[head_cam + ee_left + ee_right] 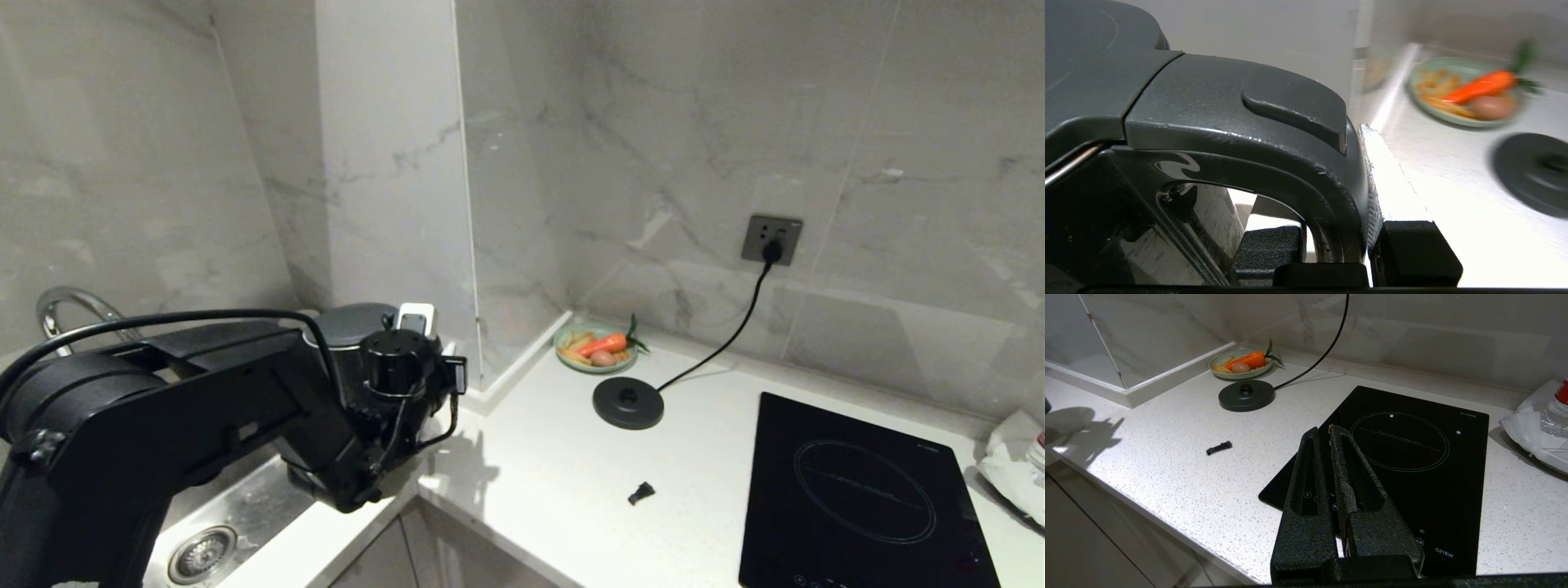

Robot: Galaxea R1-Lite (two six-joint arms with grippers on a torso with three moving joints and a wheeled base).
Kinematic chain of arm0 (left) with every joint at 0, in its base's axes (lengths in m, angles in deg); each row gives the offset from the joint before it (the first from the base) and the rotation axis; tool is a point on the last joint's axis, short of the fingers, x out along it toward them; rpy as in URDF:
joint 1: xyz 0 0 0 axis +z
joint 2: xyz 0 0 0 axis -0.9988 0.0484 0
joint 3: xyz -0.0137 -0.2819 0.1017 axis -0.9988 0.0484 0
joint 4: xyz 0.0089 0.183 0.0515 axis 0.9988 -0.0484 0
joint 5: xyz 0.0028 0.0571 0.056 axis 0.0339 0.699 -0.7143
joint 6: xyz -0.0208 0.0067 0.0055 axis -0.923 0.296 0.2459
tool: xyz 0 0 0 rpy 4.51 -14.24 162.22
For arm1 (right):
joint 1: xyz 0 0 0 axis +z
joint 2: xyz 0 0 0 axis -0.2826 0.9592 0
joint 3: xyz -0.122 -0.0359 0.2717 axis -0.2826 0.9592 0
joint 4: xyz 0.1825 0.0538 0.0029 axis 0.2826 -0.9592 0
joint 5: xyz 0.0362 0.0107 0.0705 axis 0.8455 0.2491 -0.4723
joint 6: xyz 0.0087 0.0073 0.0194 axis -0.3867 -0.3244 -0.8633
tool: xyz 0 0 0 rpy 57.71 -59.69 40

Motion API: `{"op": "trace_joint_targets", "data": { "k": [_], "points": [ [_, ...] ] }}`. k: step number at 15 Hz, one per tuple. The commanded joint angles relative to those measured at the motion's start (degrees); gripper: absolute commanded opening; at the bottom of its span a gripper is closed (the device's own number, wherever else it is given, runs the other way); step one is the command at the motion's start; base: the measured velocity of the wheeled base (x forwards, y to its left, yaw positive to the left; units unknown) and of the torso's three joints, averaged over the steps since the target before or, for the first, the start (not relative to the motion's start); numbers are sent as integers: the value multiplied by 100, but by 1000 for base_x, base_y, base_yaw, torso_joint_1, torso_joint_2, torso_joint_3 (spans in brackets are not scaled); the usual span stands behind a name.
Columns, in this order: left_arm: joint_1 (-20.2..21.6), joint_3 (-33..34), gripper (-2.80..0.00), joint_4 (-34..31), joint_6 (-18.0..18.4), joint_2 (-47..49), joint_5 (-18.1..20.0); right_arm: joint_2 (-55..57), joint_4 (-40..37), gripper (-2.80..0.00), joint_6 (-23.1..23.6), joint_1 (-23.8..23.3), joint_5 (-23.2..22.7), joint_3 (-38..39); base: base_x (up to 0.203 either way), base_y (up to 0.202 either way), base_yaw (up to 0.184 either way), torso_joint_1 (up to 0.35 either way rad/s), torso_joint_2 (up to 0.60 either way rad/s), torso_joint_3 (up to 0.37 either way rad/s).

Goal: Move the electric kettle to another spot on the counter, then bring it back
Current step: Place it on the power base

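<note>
The electric kettle point(351, 323) is at the left by the sink corner. Only its flat dark lid shows in the head view, because my left arm hides the body and bottom. My left gripper point(415, 320) is shut on the kettle's loop handle point(1274, 134). In the left wrist view the white finger pad point(1386, 179) presses the handle's outer side, and the other finger point(1267, 245) sits inside the loop. My left gripper point(1331, 204) holds nothing else. My right gripper point(1321, 430) is shut and empty over the near edge of the cooktop. The white speckled counter point(555, 465) stretches to the right.
The round black base disc point(628, 403) lies corded to a wall socket point(771, 239), with a green plate of carrot and egg point(598, 347) behind it. A small black piece point(642, 492) lies mid-counter. The black cooktop point(857, 498) is at right, with the sink point(220, 523) and faucet point(69, 306) at left.
</note>
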Motion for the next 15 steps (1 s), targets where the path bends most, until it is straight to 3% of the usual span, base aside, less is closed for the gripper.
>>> {"op": "trace_joint_targets", "data": {
  "k": [1, 7, 15],
  "points": [
    [-225, 485, -280, 49, -13, -690, -29, 0, 3, -280, 2, 0, -2, 0, 0, 0, 0, 0, 0, 0],
    [-589, 1274, -280, 163, -26, -1585, -66, 3, 3, -280, 5, 0, -2, 0, 0, 0, 0, 0, 0, 0],
    [-777, 1468, -280, 296, -9, -1644, -82, 0, 3, -280, 9, 0, -2, 0, 0, 0, 0, 0, 0, 0]
  ]
}}
